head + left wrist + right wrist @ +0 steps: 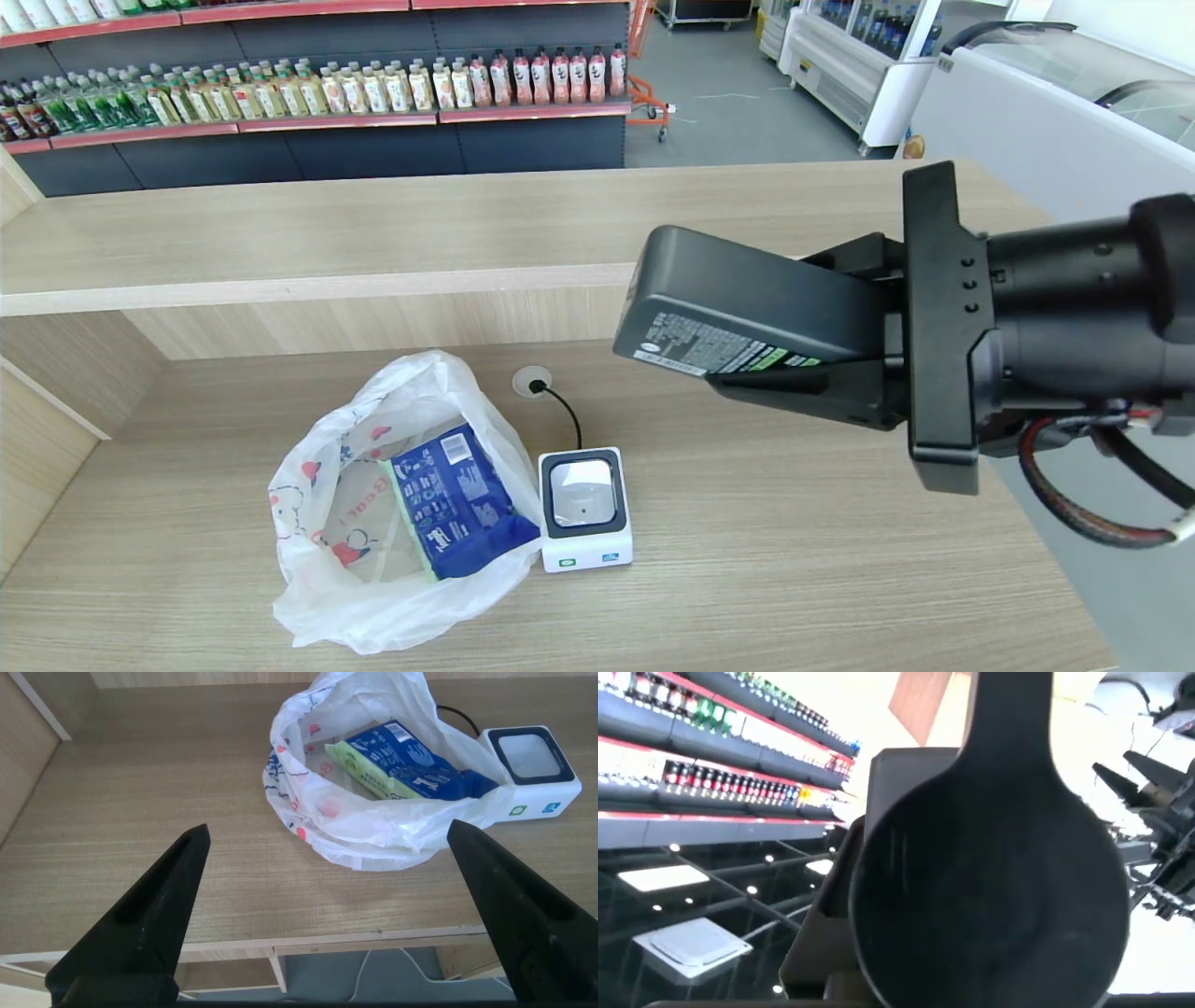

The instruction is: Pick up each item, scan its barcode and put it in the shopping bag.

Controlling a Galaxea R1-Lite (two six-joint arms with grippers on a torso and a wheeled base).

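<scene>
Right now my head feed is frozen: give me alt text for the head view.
The right gripper holds a black flat packet in the air, above the light wooden counter and right of the white square barcode scanner. An open white plastic shopping bag beside the scanner, on its left, holds a blue packet.
</scene>
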